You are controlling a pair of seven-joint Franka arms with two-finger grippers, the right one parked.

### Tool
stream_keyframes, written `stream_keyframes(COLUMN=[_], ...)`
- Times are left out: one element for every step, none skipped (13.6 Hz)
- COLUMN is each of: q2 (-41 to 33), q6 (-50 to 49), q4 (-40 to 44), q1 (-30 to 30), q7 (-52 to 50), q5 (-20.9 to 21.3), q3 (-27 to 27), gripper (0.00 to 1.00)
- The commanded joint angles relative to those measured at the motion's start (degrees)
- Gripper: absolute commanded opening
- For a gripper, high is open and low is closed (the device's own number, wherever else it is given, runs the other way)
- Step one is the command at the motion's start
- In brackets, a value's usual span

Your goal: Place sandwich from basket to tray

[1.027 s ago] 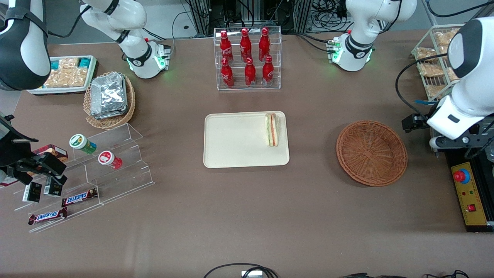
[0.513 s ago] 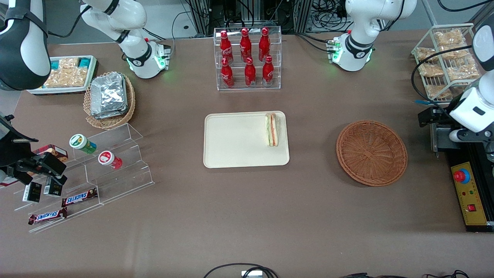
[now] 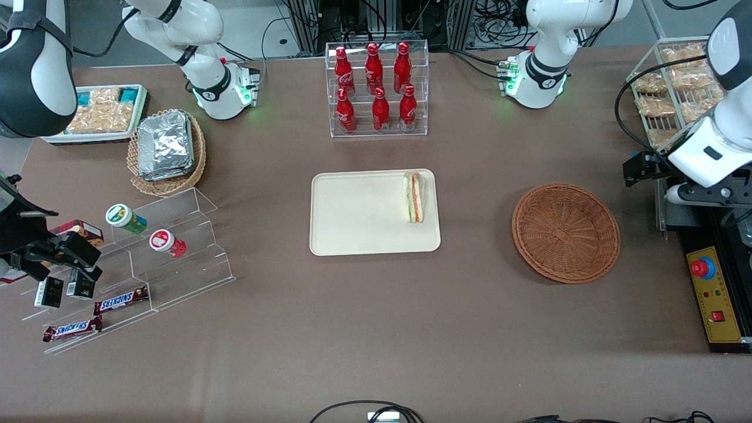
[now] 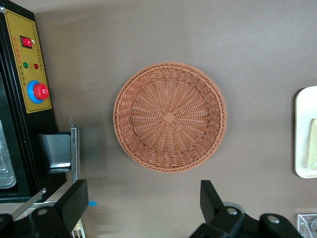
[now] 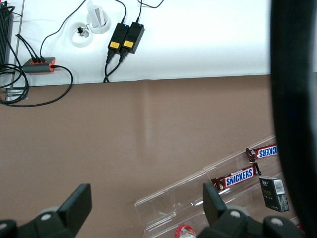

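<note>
The sandwich (image 3: 413, 197), a wrapped wedge with white bread and orange-red and green layers, lies on the cream tray (image 3: 352, 226) at the tray's edge nearest the basket. The reddish-brown wicker basket (image 3: 566, 232) is empty; it also shows in the left wrist view (image 4: 169, 117). A strip of the tray (image 4: 303, 134) with the sandwich (image 4: 312, 151) on it shows there too. My left gripper (image 3: 637, 169) hangs above the table beside the basket, at the working arm's end, a little farther from the front camera than the basket. In the left wrist view the gripper (image 4: 142, 193) is open and empty.
A clear rack of red cola bottles (image 3: 377, 88) stands farther from the camera than the tray. A wire rack of bagged snacks (image 3: 667, 88) and a control box with a red button (image 3: 714, 299) sit at the working arm's end. A tan basket of foil packets (image 3: 167, 150) and acrylic steps (image 3: 147, 258) sit toward the parked arm's end.
My left gripper has shifted a little away from the front camera, staying beside the basket at the table's end. The sandwich, tray and basket have not moved.
</note>
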Motion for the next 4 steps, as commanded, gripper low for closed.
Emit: stream_keyframes(q2=[-1.6,-1.4,-1.4,-1.3], q6=[-2.9,-3.7,-4.0,-4.2], q4=[1.4,2.1,2.3,2.4], q1=[4.0,4.2,4.2,4.2], q7=[0.7,0.7,0.7,0.8], q5=[-2.0,-2.1,-2.1,-2.1], q3=[-3.0,-3.3,-3.3,-3.3], gripper=[1.00,1.00,1.00,1.00])
